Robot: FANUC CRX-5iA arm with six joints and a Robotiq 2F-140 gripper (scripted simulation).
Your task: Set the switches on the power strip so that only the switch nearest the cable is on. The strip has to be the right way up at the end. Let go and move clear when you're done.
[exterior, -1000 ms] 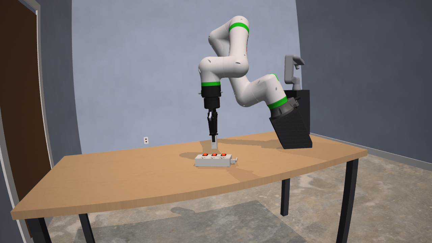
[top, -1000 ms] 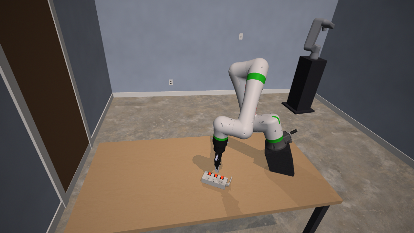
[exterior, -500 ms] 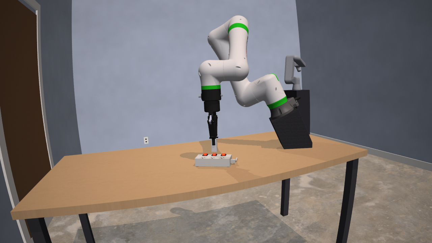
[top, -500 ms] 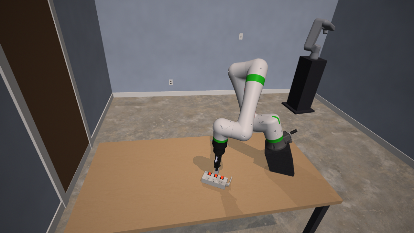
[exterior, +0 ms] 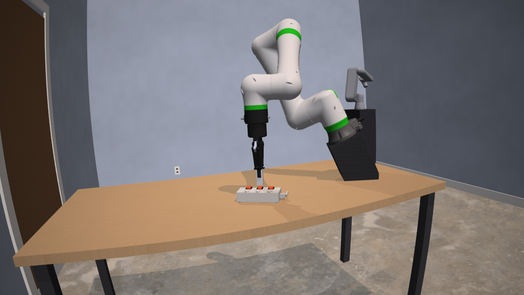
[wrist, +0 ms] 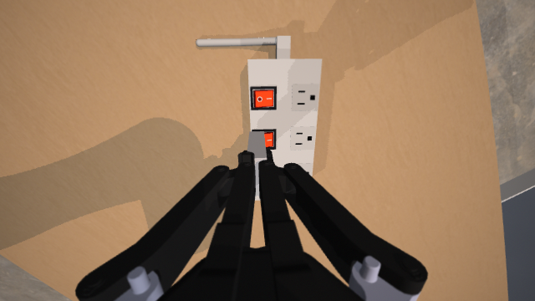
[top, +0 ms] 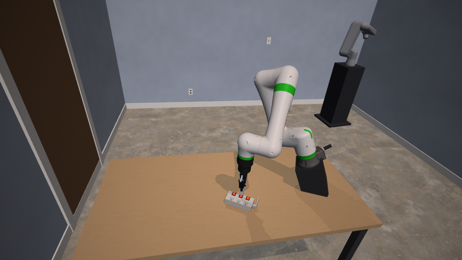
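Observation:
A white power strip lies right way up on the wooden table. It has three red rocker switches and a short grey cable stub at one end. The switch nearest the cable is in plain view. My gripper is shut and empty, pointing straight down. Its tip rests on the middle switch and covers half of it. The third switch is hidden behind the fingers in the wrist view. I cannot tell which switches are on.
The arm's black base stands on the table behind and to the right of the strip. A second grey arm on a black pedestal stands on the floor, far off. The table edge runs well off to the strip's right in the wrist view.

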